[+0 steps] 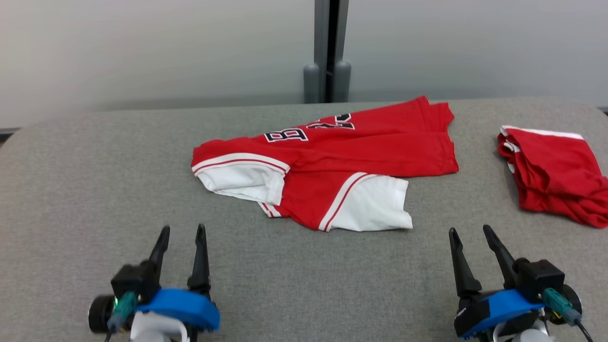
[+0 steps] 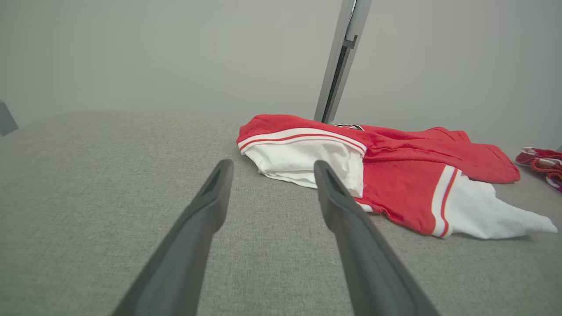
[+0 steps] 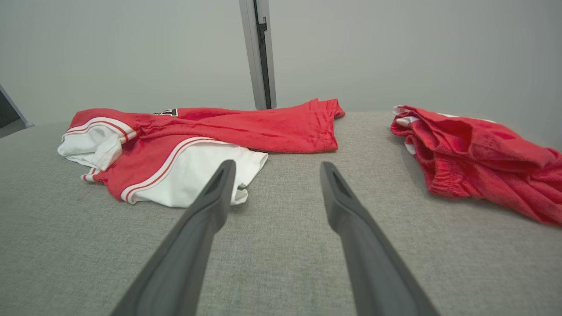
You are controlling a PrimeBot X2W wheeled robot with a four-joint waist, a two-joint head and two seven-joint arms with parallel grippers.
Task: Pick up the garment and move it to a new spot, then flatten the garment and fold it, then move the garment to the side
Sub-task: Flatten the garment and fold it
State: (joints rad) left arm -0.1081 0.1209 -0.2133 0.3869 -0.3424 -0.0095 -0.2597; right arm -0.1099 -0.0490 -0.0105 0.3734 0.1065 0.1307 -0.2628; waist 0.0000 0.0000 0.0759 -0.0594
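While the jersey [image 1: 327,161] lies rumpled mid-table [image 1: 95,190], clear of a red pile [image 1: 555,175] at right, the left gripper [image 1: 183,229] and right gripper [image 1: 469,229] sit near it, jaws wide and empty, likely poised for the first pickup.

Light is even, diffuse and moderately bright, no glare. Shadows are soft and faint: just a thin dark line under the lower edge of the red-and-white jersey [image 1: 332,180] on the grey fabric-covered bench [image 1: 95,190]. In the head view the pale wall [image 1: 142,47] is lighter upper left, greyer to the right. Wrist views are wide-angle: the bench edge bows and the vertical grey post [image 2: 340,61] leans. The dark fingers [image 2: 189,237] go soft toward the bottom of the frame.
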